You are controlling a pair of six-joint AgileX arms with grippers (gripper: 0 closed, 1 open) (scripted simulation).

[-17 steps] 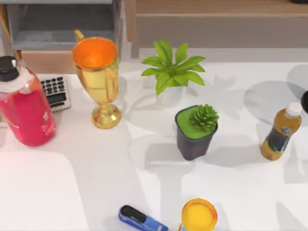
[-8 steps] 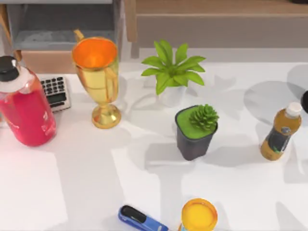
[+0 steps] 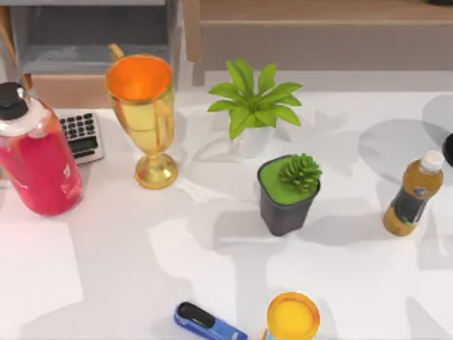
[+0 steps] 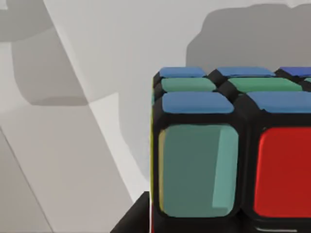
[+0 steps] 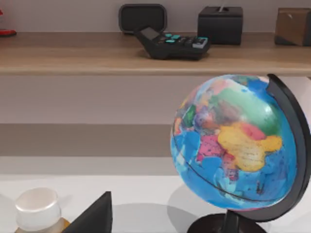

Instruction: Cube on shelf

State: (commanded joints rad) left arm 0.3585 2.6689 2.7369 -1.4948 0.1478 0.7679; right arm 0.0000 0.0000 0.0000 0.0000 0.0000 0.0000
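Cube (image 4: pixel 228 150) sits right up against your left wrist cam, above the white table (image 3: pixel 141 255), with a dark edge under it that's prob. part of the left claw. Can't tell if that claw is clamped on it or apart, so check grip before any lift. Shelf (image 3: pixel 318 10) runs along the table's 12 to 1 o'clock. Carry high to clear the trophy (image 3: pixel 144 117) and leafy plant (image 3: pixel 253 103), w/ the dark pot (image 3: pixel 287 195) at centre. Right arm is parked by the globe (image 5: pixel 238 145); can't tell its claw either.
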